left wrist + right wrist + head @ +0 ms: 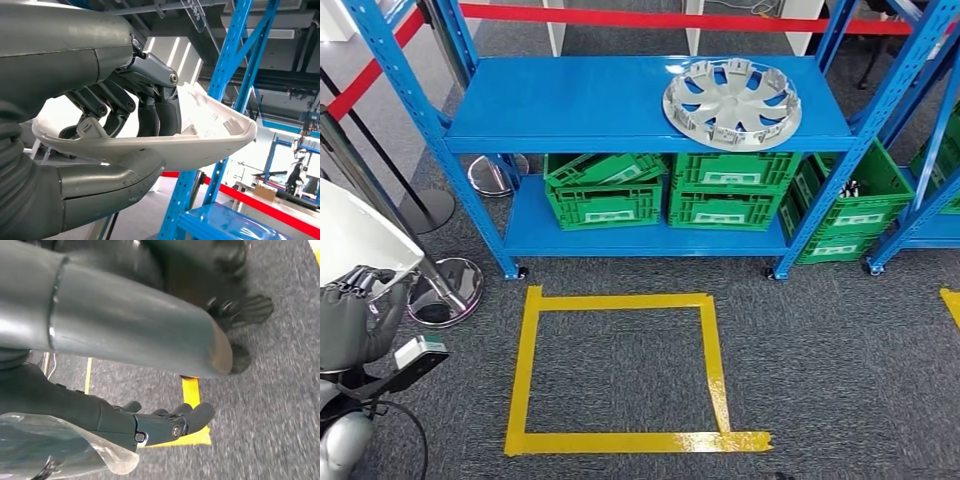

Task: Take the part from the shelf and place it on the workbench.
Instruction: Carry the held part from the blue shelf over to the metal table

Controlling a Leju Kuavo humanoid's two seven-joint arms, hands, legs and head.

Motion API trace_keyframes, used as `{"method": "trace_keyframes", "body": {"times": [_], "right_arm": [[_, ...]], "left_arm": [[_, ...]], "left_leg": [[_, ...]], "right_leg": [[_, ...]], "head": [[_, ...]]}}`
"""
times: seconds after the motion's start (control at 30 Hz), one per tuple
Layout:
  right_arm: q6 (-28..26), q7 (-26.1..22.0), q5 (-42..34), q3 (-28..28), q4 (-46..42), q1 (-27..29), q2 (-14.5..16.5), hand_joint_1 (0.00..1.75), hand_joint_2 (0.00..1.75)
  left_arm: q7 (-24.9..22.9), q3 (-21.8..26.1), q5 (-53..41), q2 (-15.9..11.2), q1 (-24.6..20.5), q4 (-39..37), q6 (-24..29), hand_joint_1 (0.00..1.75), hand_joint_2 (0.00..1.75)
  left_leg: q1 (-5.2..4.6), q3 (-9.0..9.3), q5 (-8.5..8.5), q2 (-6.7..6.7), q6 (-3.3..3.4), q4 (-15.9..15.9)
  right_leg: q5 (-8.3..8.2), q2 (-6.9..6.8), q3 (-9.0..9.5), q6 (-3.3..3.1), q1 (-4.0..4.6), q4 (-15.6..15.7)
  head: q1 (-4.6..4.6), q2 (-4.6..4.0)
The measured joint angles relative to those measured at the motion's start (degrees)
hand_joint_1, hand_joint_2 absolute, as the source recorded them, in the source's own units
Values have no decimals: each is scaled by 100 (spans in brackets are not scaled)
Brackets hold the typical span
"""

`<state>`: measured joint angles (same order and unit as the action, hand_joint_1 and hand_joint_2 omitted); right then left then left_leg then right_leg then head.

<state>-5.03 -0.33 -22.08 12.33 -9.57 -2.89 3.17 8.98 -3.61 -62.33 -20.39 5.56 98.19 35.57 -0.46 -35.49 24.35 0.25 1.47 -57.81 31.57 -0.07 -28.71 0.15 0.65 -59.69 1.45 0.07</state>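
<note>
The left hand [124, 115] grasps the white part [211, 135], thumb beneath and fingers above (right hand [166, 422] hangs empty, fingers loosely apart), so walking jolts could slip it out.

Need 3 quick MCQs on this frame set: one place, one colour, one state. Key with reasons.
1. Where does the silver wheel cover lie?
A. In a green crate
B. On the blue rack's top shelf
C. Inside the tape rectangle

2. What colour is the tape rectangle on the carpet?
A. Yellow
B. Red
C. White

3. What is the left hand doing?
A. Hanging with nothing in it
B. Resting on the shelf
C. Gripping a white part

Key:
1 B: the wheel cover sits flat on the top shelf, toward its right end.
2 A: the tape rectangle is yellow against the grey carpet.
3 C: in the left wrist view, the left hand has its fingers over the white part and its thumb under it.
</note>
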Motion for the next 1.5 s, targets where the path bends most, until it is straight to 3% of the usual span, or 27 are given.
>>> {"method": "trace_keyframes", "body": {"times": [0.07,0.17,0.2,0.3,0.33,0.4,0.47,0.53,0.57,0.63,0.67,0.7,0.8,0.83,0.87,0.93,0.97,1.0,1.03,1.1,1.17,1.2,1.27,1.33,1.37,1.43,1.5], "right_arm": [[-14,10,1,0,0,-12,-2,0,0],[-27,27,3,0,0,-7,9,0,0],[-28,30,6,-1,0,-8,15,0,0],[-23,19,15,-3,0,-8,22,0,0],[-15,12,19,-4,0,-6,23,0,0],[4,-3,27,-4,0,-6,27,0,0],[19,-19,34,-4,-1,-9,31,0,0],[24,-32,41,-5,-2,-10,34,0,0],[25,-36,43,-6,-2,-8,36,0,0],[26,-38,44,-8,-1,6,44,0,0],[25,-38,44,-9,3,20,48,0,0],[25,-37,44,-9,6,32,52,0,0],[27,-36,45,-11,13,59,64,0,0],[26,-37,45,-11,13,59,68,0,0],[24,-37,46,-13,13,54,69,0,0],[10,-37,46,-22,13,47,70,0,0],[3,-37,46,-27,13,45,70,0,0],[-4,-37,47,-32,11,39,70,0,0],[-12,-36,49,-35,9,30,70,0,0],[-20,-34,56,-39,6,13,70,0,0],[-22,-32,66,-43,7,7,75,0,0],[-21,-31,70,-44,7,10,80,0,0],[-24,-28,77,-52,7,17,89,0,0],[-26,-29,79,-68,7,22,87,0,0],[-26,-30,80,-74,7,22,87,0,0],[-22,-30,82,-80,7,25,87,0,0],[-20,-30,89,-82,7,28,90,0,0]], "left_arm": [[2,-4,20,1,-46,-16,-16,175,175],[6,-17,63,-4,-113,-66,-52,175,175],[7,-20,73,-9,-131,-87,-64,175,175],[7,-32,102,-19,-188,-152,-87,175,175],[7,-39,111,-19,-200,-173,-93,175,175],[7,-54,131,-19,-222,-214,-103,175,175],[6,-71,160,-23,-261,-243,-109,175,175],[5,-88,182,-34,-310,-263,-112,175,175],[4,-96,190,-42,-330,-273,-113,175,175],[4,-110,199,-58,-356,-293,-115,175,175],[3,-116,201,-64,-368,-303,-116,175,175],[3,-121,201,-68,-377,-311,-117,175,175],[-1,-135,213,-66,-386,-341,-126,175,175],[-3,-140,225,-65,-386,-351,-131,175,175],[-4,-143,244,-63,-388,-361,-141,175,175],[-6,-152,293,-57,-393,-380,-169,175,175],[-7,-159,324,-56,-400,-390,-189,175,175],[-7,-165,355,-55,-410,-399,-204,175,175],[-7,-170,387,-55,-424,-406,-217,175,175],[-8,-179,454,-54,-473,-420,-238,175,175],[-7,-196,526,-53,-528,-442,-284,175,175],[-6,-206,560,-54,-545,-457,-316,175,175],[-4,-222,625,-55,-555,-487,-373,175,175],[-4,-232,658,-54,-561,-519,-400,175,175],[-4,-237,667,-52,-562,-534,-406,175,175],[-3,-250,677,-48,-564,-564,-413,175,175],[-3,-259,691,-46,-574,-583,-414,175,175]], "left_leg": [[13,-48,-94,0,-54,-3],[31,-101,-129,-7,-153,-11],[35,-144,33,-12,-184,-109],[79,-285,913,-18,-270,-958],[94,-291,1053,-18,-293,-1282],[118,-140,907,-17,-321,-1539],[137,319,609,-19,-322,-1079],[121,905,674,-24,-277,-229],[99,1072,749,-28,-242,66],[54,1080,738,-26,-151,247],[48,1015,665,-15,-107,258],[49,942,588,-2,-54,269],[57,670,342,22,32,274],[54,570,261,24,31,267],[51,459,176,27,26,254],[54,217,23,32,3,205],[59,102,-41,33,-16,166],[59,3,-95,31,-41,119],[59,-73,-144,29,-70,70],[57,-147,-249,28,-129,23],[72,-180,-322,28,-191,26],[81,-206,-244,24,-222,-15],[97,-297,224,18,-275,-380],[105,-419,752,17,-308,-1089],[106,-453,825,17,-314,-1394],[101,-327,614,16,-293,-1523],[83,113,345,12,-217,-909]], "right_leg": [[35,7,196,-21,34,369],[-133,-10,91,-96,23,425],[-213,-24,44,-143,7,443],[-443,-45,-182,-203,-1,447],[-515,-46,-284,-194,2,431],[-650,-47,-516,-180,4,373],[-770,-46,-740,-157,4,288],[-882,-40,-886,-105,13,222],[-947,-37,-922,-75,6,220],[-1090,-30,-969,-11,-21,258],[-1072,-21,-1003,21,-41,255],[-916,-13,-1053,49,-53,172],[59,-2,-1236,99,-74,-675],[245,-3,-1263,107,-76,-1049],[261,-2,-1242,110,-76,-1347],[-88,-2,-1005,109,-76,-1487],[-259,-2,-750,108,-77,-1270],[-275,1,-406,107,-77,-866],[-161,8,-25,104,-73,-357],[135,21,409,75,-53,341],[151,12,386,-5,-46,442],[112,2,346,-55,-50,442],[0,-22,245,-143,-58,443],[-113,-30,152,-176,-39,434],[-163,-31,102,-178,-27,421],[-241,-29,-14,-175,-8,375],[-278,-28,-120,-165,1,314]], "head": [[-5,0],[-19,0],[-3,0],[38,0],[40,0],[43,0],[44,0],[38,0],[40,0],[44,0],[57,0],[49,0],[5,0],[0,0],[-2,0],[-2,0],[-3,0],[-4,0],[-2,0],[4,0],[8,0],[10,0],[34,0],[52,0],[50,0],[51,0],[51,0]]}}
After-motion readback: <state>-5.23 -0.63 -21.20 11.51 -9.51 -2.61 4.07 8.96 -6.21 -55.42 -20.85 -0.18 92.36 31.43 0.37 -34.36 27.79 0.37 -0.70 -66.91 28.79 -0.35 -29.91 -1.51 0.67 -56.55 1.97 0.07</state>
